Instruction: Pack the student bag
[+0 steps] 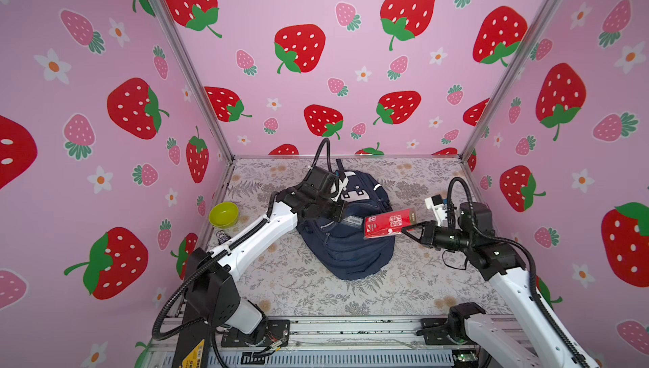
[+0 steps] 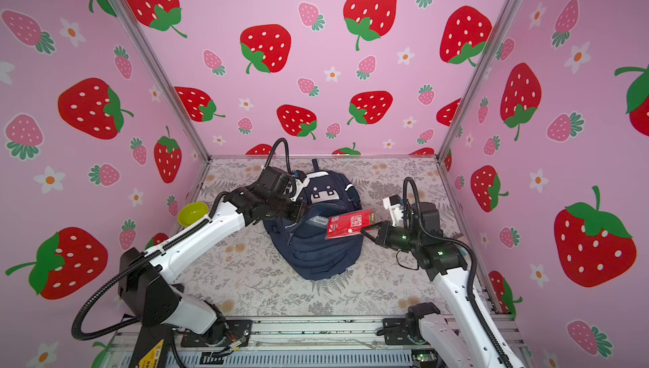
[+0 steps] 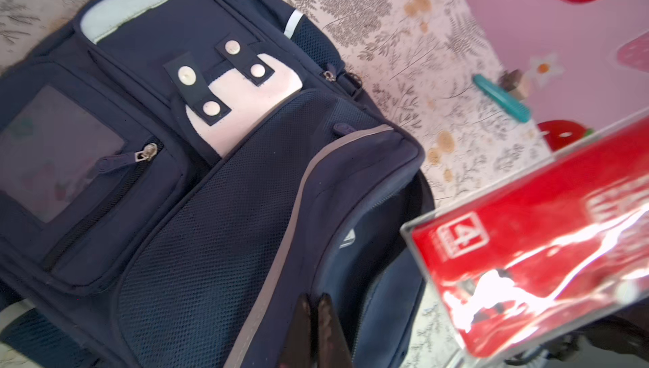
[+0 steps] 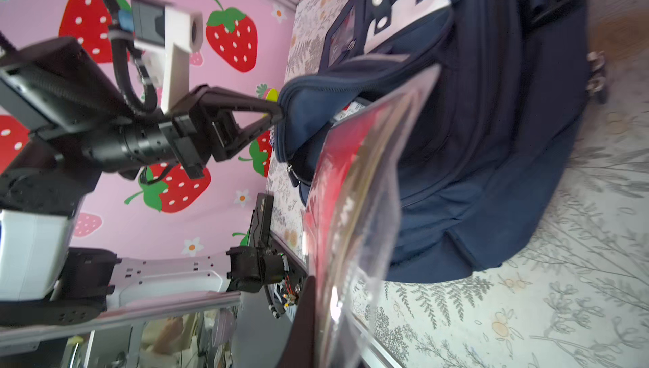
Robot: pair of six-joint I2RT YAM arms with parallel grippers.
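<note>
Fingers (image 3: 329,331) of the left gripper (image 4: 280,114) are pinched tight on the open pocket lip of the student bag (image 1: 347,253), which lies mid-table (image 1: 281,289). The right gripper (image 1: 407,231) is clamped on a red packet (image 1: 388,224) in a clear sleeve, held over the bag's right side. A green bowl (image 1: 223,214) sits off to the left.
</note>
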